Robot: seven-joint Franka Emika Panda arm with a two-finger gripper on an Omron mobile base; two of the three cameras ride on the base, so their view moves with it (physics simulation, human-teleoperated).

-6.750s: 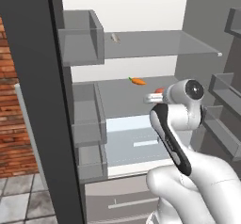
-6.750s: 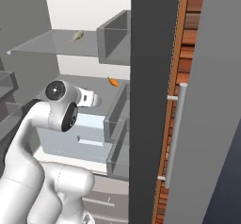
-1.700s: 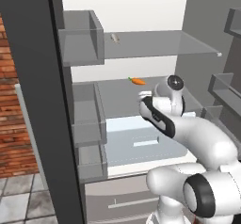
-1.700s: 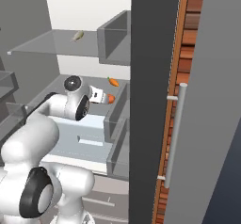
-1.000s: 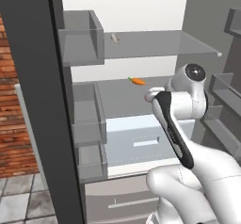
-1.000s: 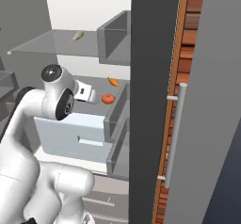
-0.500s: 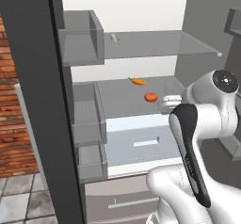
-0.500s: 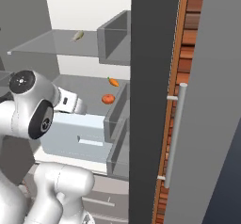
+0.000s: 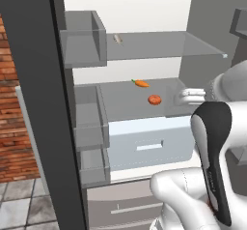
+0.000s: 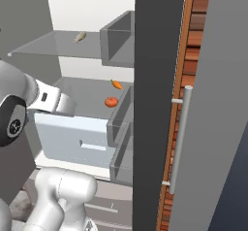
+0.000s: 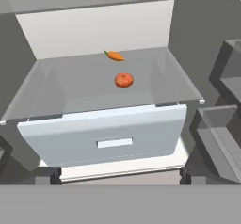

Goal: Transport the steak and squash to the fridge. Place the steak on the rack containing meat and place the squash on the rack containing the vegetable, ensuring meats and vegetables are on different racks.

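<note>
glossy white rounded arm (image 9: 193, 195) with a black elongated joint cover and round grey cap.

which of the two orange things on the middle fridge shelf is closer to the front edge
The round orange-red piece, sitting alone near the shelf's middle. The carrot-like vegetable, long with a green tip, lies farther back toward the rear wall.

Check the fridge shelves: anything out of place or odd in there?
Nothing stands out. The round orange piece sits flat on the middle shelf, just in front of the carrot, not touching it. Nothing spilled or tipped.
</note>
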